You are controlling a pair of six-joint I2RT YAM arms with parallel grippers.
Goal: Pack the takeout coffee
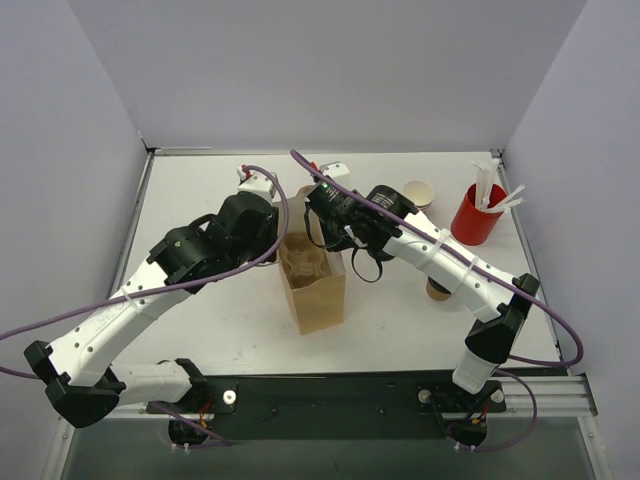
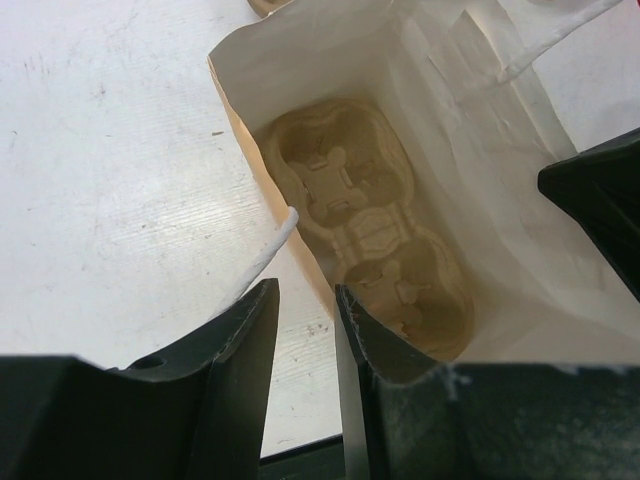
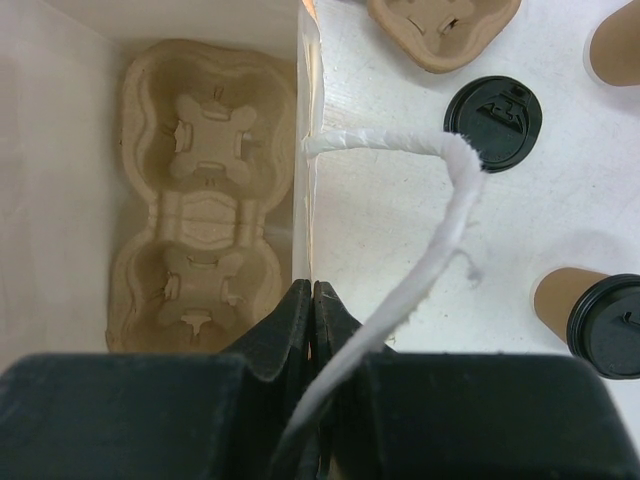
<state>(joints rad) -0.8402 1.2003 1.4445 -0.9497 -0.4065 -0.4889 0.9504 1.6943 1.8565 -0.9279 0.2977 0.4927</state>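
The brown paper bag (image 1: 315, 285) stands open mid-table with a moulded cup carrier (image 3: 205, 200) at its bottom. The takeout coffee, a small tan cup with a black lid (image 1: 418, 192), stands right of the bag, by my right arm. My right gripper (image 3: 313, 290) is shut on the bag's wall (image 3: 303, 150), beside its white twisted handle (image 3: 440, 200). My left gripper (image 2: 305, 300) is open at the opposite wall (image 2: 240, 120); one finger (image 2: 375, 340) is over the bag's inside, the other outside. From above, both grippers, left (image 1: 283, 240) and right (image 1: 325, 232), sit at the bag's mouth.
The tan cup with a black lid (image 3: 590, 315) stands right of the bag, half under my right arm (image 1: 437, 290). A loose black lid (image 3: 493, 110), a spare carrier (image 3: 445, 30) and another tan cup (image 3: 615, 40) lie beyond. A red cup of white sticks (image 1: 477, 212) is at the far right.
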